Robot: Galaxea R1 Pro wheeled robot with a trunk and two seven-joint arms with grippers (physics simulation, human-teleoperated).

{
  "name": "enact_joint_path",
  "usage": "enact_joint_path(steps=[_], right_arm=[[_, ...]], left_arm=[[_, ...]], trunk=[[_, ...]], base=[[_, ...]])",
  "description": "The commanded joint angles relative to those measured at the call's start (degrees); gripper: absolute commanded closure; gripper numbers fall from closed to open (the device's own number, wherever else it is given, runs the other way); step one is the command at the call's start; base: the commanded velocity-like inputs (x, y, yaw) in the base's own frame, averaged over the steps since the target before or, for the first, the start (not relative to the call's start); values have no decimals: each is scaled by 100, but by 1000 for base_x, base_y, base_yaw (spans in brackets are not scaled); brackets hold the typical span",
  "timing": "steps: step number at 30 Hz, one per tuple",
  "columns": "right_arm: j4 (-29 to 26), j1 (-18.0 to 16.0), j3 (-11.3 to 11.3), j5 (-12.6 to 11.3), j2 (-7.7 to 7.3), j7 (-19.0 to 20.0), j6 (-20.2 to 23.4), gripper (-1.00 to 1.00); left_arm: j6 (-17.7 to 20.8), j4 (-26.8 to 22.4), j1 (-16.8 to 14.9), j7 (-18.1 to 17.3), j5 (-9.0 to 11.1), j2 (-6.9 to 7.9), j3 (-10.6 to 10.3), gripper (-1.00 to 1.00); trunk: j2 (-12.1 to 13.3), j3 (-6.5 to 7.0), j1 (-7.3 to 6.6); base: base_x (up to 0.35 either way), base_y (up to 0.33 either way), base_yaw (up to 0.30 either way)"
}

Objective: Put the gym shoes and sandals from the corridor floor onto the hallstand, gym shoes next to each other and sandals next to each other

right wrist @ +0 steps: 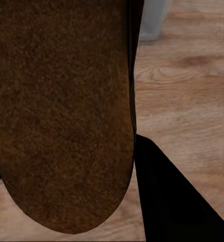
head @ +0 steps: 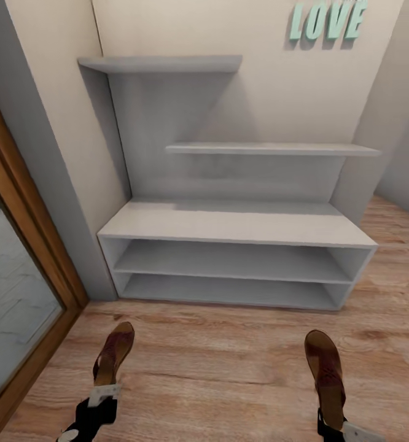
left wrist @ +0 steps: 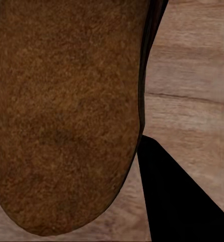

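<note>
2 brown sandals are being held up in front of the robot, 1 in each claw. The left claw point(head: 100, 399) is squeezing tight on the heel end of the left sandal point(head: 113, 355), and the toe is pointing up and away toward the shoe rack point(head: 235, 227). The right claw point(head: 334, 430) is squeezing tight on the heel end of the right sandal point(head: 326, 374) in the same way. The 2 sandals are staying well apart from each other, 1 at each side of the head view.

In the left wrist view, the brown sole of the left sandal point(left wrist: 66, 116) is sitting very close to the camera, with the wood floor point(left wrist: 192, 101) showing beside it. In the right wrist view, the sole of the right sandal point(right wrist: 61, 111) is looking the same, with a bit of the grey rack point(right wrist: 155, 20) behind it.

The shoe rack is standing against the wall ahead, under the green LOVE letters point(head: 327, 19). It is pale grey, with 2 open rows low down and 2 shelves higher up. The floor point(head: 229, 368) is lying between the robot and the rack. A wood door frame point(head: 26, 245) is standing at the left
</note>
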Motion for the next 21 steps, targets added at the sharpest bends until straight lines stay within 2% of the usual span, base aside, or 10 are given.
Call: enact_joint_path(steps=[1,8,21], right_arm=[[7,-5,-51,17,-14,-16,-12,100],[7,-5,-135,7,-88,-12,-4,100],[0,-5,-190,-31,-119,-20,19,100]], left_arm=[[134,-3,-127,-25,-23,-6,22,100],[522,-18,-463,-14,-41,-44,11,100],[651,-128,-607,21,-69,-171,1,100]], trunk=[[-2,-5,-1],[-2,-5,-1],[-2,-5,-1]], base=[[0,0,-298],[0,0,-299],[0,0,-300]])
